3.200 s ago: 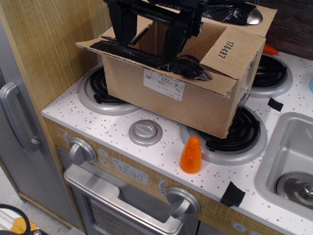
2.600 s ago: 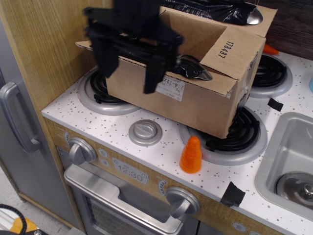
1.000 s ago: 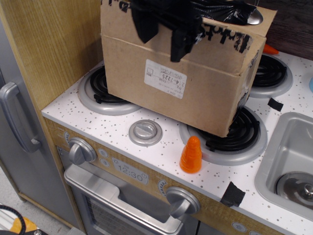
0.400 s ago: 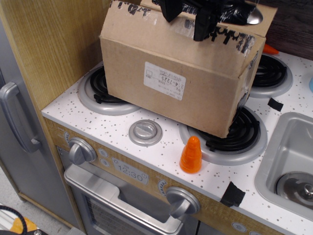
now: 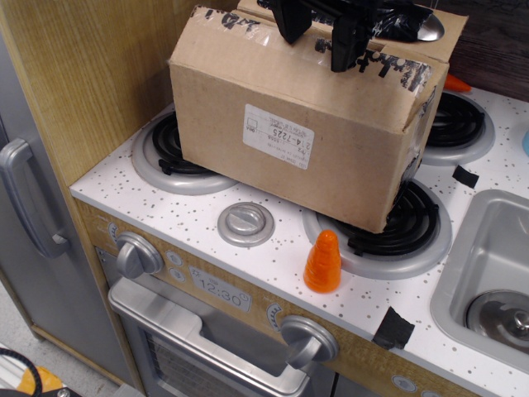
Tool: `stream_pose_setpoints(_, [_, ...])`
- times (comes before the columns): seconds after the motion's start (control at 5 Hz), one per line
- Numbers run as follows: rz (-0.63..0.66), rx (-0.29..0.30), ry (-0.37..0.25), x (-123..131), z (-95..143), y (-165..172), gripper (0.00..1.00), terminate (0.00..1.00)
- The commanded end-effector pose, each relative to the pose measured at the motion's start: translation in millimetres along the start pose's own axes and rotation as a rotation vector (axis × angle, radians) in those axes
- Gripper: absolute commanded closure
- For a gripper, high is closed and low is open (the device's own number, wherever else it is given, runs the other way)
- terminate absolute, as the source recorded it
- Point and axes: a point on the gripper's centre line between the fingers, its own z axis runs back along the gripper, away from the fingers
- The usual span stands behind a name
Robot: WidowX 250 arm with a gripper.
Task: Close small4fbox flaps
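The small4fbox (image 5: 289,165) is a brown cardboard box with a white label (image 5: 279,136) on its front side. It stands across the stove burners. Its front flap (image 5: 240,37), edged with torn black tape, leans inward over the top. A rear flap (image 5: 446,41) with crumpled black tape (image 5: 397,21) shows behind it at the top right. My black gripper (image 5: 316,37) is over the leaning flap at the frame's top. Its two fingers are spread apart with nothing between them, and their tips sit at the flap's surface.
An orange cone (image 5: 322,262) stands on the speckled counter (image 5: 190,219) in front of the box, beside a round silver knob (image 5: 245,223). A sink (image 5: 488,273) is at the right. Black tape scraps (image 5: 393,329) lie nearby. A wooden wall (image 5: 91,74) rises at the left.
The open front flap has been swung up and tipped partway inward over the box top. My gripper moved from the box's front left up onto the top, and has settled slightly lower.
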Motion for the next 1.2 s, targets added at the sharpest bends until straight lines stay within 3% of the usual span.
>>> stream_pose_setpoints(0.0, [0.039, -0.048, -0.054, -9, -17, 8, 0.00, 0.00])
stream_pose_setpoints(0.2, [0.097, -0.066, -0.073, -17, -32, 6, 0.00, 0.00])
stream_pose_setpoints(0.6, [0.158, -0.132, -0.049, -24, -50, 2, 0.00, 0.00])
stream_pose_setpoints(0.8, [0.167, -0.118, -0.029, -25, -48, -1, 0.00, 0.00])
stream_pose_setpoints(1.0, [0.147, -0.154, -0.050, -32, -51, -1, 0.00, 1.00])
